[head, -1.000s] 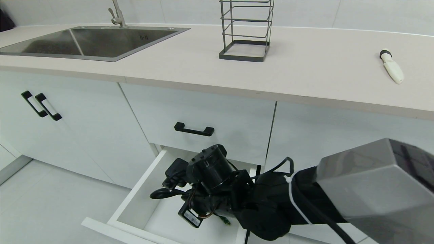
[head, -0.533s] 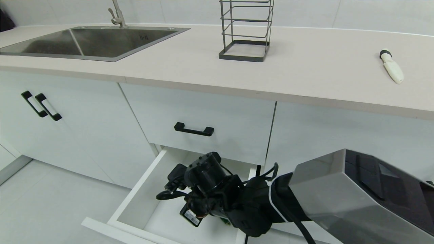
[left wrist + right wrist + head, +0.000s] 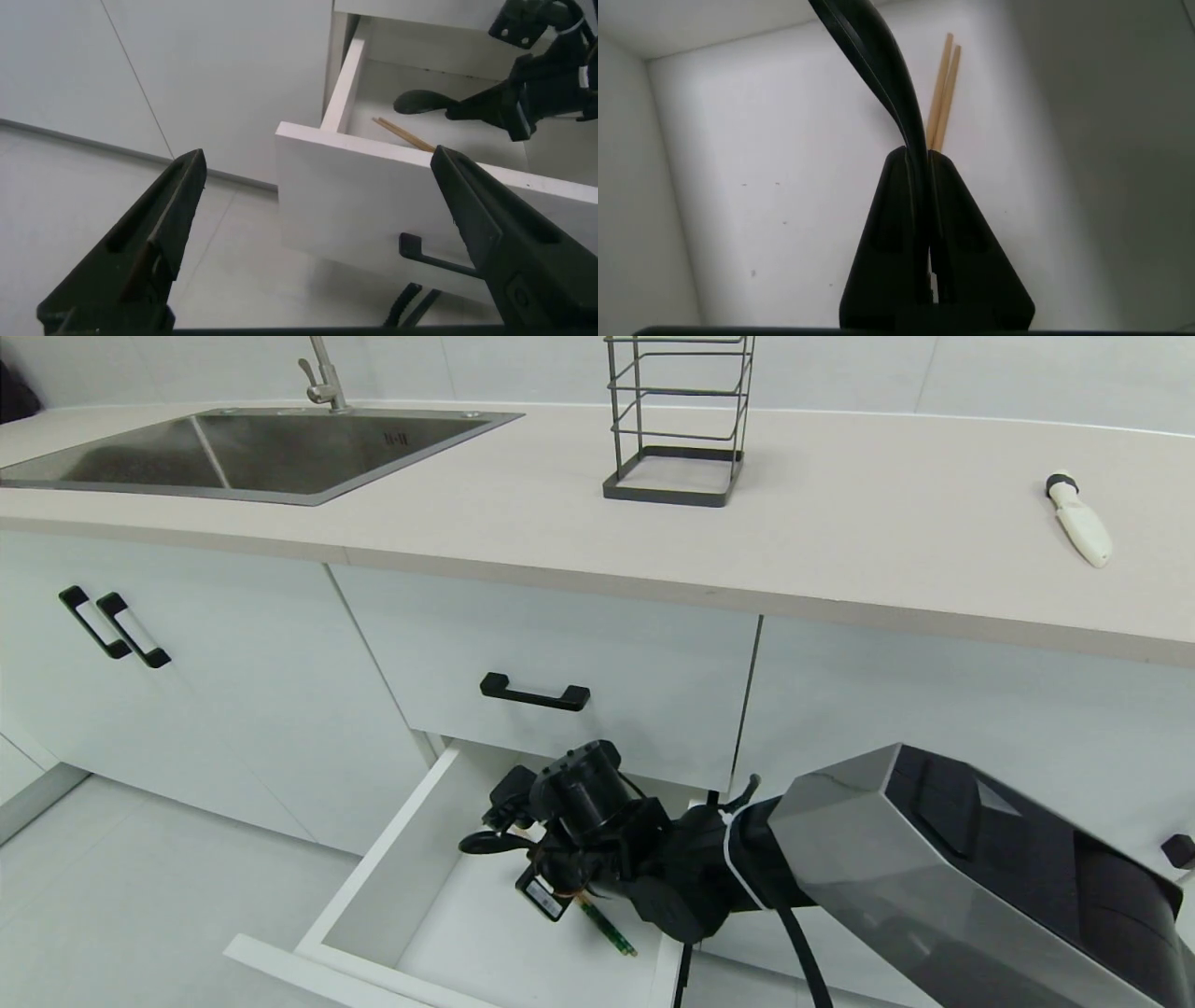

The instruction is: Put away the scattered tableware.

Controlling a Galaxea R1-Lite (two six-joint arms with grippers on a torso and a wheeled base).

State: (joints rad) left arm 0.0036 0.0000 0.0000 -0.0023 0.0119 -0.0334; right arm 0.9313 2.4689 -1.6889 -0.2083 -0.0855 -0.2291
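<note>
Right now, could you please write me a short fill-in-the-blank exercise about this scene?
1. The right gripper is shut on a black ____.
2. The chopsticks lie inside the open ____.
3. The left gripper has its jaws ____.
Missing words: spoon; drawer; open.

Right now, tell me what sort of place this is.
Most likely a kitchen: a steel sink with a faucet set in a countertop, white cabinets below, and an open drawer holding chopsticks.
</note>
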